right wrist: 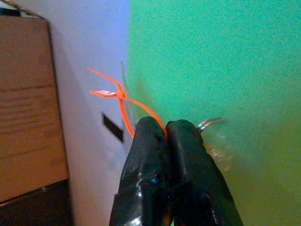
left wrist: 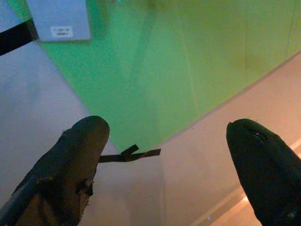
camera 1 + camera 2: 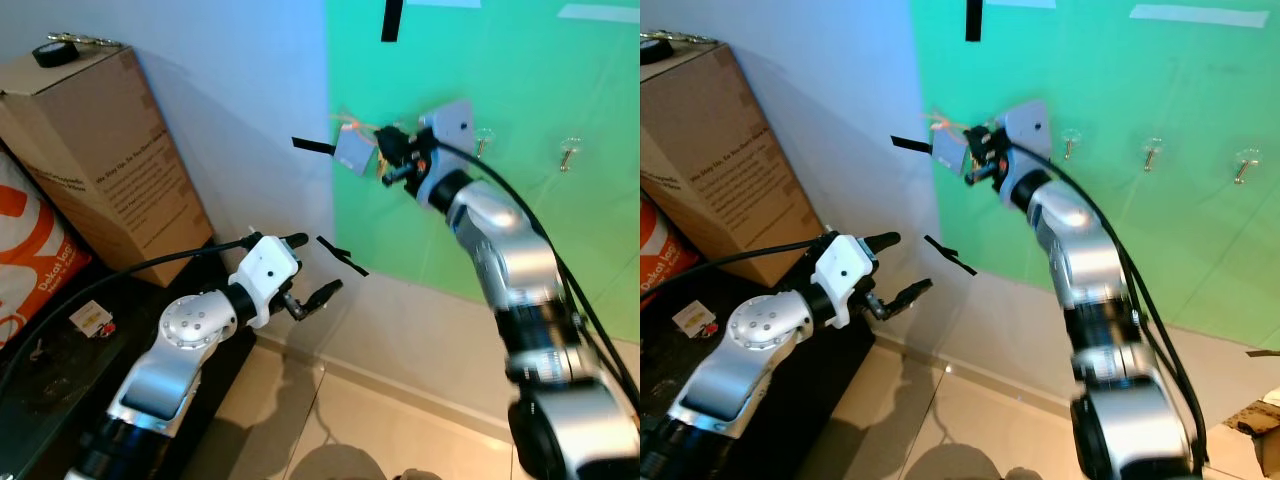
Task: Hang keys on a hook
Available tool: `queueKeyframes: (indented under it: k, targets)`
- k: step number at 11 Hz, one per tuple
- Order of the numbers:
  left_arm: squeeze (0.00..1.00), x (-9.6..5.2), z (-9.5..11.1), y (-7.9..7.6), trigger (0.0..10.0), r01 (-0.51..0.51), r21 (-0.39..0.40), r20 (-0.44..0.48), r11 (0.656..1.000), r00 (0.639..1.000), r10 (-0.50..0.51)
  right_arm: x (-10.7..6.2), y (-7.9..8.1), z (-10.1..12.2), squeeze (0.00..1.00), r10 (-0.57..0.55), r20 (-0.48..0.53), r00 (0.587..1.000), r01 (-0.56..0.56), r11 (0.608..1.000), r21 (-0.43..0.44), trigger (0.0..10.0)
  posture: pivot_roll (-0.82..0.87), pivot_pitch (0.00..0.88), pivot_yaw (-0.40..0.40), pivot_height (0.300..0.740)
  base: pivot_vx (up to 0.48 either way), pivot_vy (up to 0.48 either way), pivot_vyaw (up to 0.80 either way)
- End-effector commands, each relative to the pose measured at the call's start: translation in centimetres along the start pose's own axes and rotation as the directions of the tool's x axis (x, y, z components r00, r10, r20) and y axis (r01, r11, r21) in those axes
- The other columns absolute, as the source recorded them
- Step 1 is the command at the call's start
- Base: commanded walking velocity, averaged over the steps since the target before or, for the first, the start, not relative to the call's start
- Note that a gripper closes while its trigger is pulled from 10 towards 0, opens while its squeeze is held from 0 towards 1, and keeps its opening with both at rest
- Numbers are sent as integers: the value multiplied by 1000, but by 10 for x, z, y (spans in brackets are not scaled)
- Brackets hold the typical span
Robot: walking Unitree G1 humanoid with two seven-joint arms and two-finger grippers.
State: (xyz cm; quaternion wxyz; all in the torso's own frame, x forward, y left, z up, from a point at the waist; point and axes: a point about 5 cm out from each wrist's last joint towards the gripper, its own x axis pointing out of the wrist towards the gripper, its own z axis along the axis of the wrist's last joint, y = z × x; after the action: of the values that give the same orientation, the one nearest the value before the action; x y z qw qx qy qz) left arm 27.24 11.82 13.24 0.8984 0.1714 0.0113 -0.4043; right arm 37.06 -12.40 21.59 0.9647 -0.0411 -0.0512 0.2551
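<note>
My right gripper (image 3: 392, 158) is raised against the green wall panel (image 3: 520, 90) and is shut on the keys. Of the keys I see a grey tag (image 3: 355, 152) and an orange tie (image 1: 120, 96) sticking out past the fingers toward the panel's left edge. In the right wrist view a small silver hook (image 1: 210, 124) sits on the green surface just beside the closed fingertips. Two more clear hooks (image 3: 483, 140) (image 3: 570, 152) are mounted further right. My left gripper (image 3: 315, 265) hovers lower down, open and holding nothing, pointing at the wall.
A tall cardboard box (image 3: 100, 160) with a black tape roll (image 3: 55, 52) on top stands at the left on a dark cabinet (image 3: 60, 360). An orange bag (image 3: 30, 260) leans beside it. Strips of black tape (image 3: 342, 255) stick to the wall. Tiled floor lies below.
</note>
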Motion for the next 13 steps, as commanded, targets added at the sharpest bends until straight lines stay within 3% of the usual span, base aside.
queueKeyframes:
  k: [1,3,5,8,13]
  targets:
    - [0,-7,0,5,10000,-17,1,-8,1000,1000,17,3,-4,8,0,-13,33,999,13,1000,-4,10000,-48,0,89,740,0,0,0]
    - [0,-9,0,5,10000,-25,-2,-12,1000,1000,25,-4,-15,6,0,-36,32,999,36,999,3,10000,-46,0,85,740,0,0,0]
    - [0,-7,1,4,10000,-23,-5,-10,1000,1000,23,-16,-9,1,0,16,23,1000,-16,1000,-8,10000,-54,0,88,740,0,0,0]
    - [0,-4,3,3,10000,-16,-9,-2,1000,1000,16,-32,-16,1,0,-34,32,999,33,999,11,10000,-69,0,96,740,0,0,0]
    - [0,-3,5,4,10000,-5,-17,17,1000,1000,5,-28,-27,3,0,-102,11,995,102,994,27,10000,-64,0,97,740,0,0,0]
